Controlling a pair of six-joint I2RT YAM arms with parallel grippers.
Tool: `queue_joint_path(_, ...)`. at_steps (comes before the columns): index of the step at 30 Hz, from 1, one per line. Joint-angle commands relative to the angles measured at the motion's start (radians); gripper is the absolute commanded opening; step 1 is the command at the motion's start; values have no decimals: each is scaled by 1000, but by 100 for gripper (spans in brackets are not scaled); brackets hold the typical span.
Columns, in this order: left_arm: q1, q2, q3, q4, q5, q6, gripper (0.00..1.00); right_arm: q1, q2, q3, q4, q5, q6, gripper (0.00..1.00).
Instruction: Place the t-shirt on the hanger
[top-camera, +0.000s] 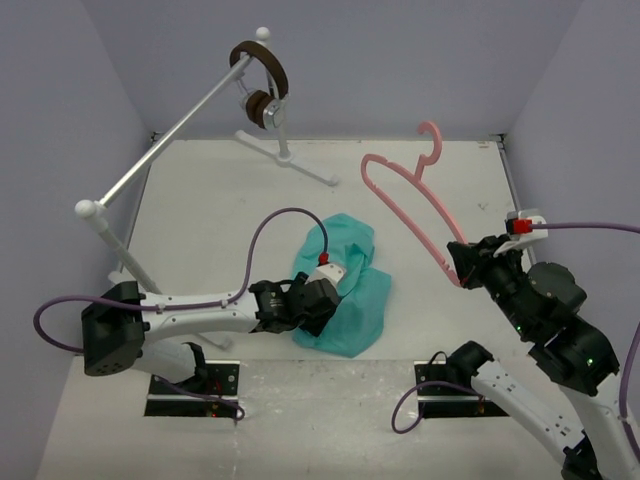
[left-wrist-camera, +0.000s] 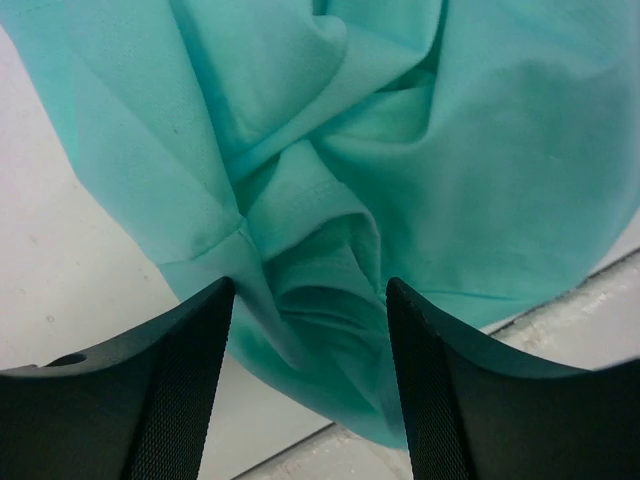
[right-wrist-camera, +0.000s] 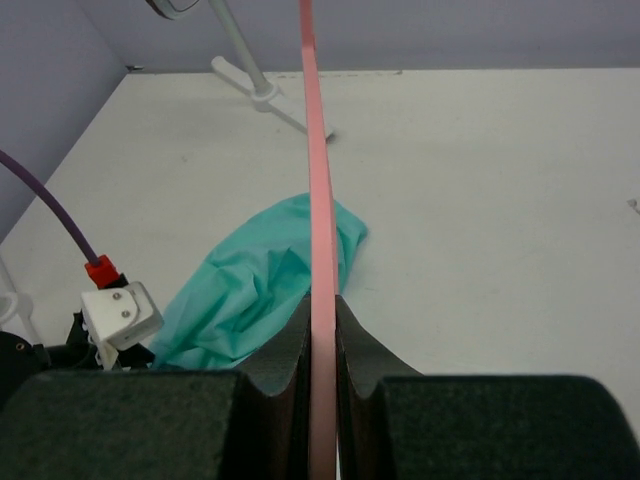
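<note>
Two steps looked undone: gripping and threading. Toward six o'clock on the desk (top-camera: 430, 330), the left tool (left-wrist-camera: 310, 290) stood spread astride a fold of the t-shirt (top-camera: 350, 300); toward three o'clock, the right tool (right-wrist-camera: 322, 310) pinched the hanger (right-wrist-camera: 316, 150), clear of the cloth.

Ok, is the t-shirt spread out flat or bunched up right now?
Bunched up. The t-shirt lies as a crumpled heap on the table; the left wrist view shows deep overlapping folds, nothing laid flat.
</note>
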Motion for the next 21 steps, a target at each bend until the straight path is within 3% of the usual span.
queue_joint_path(1, -1, 35, 20, 74, -162, -16, 64, -1, -3, -23, 43, -42, 0, 0)
queue_joint_path(5, -1, 50, 37, 119, -169, 28, 63, 1, 3, -43, 59, -54, -9, 0)
queue_joint_path(12, -1, 83, 50, 135, -183, 49, 49, 1, 8, -58, 69, -60, -24, 0)
queue_joint_path(16, -1, 113, 59, 126, -210, 47, 48, 1, 10, -65, 73, -70, -31, 0)
queue_joint_path(18, -1, 125, 71, 111, -226, 38, 57, 1, 10, -68, 73, -73, -34, 0)
queue_joint_path(21, -10, 114, 96, 67, -274, 12, 83, 1, 8, -73, 71, -73, -39, 0)
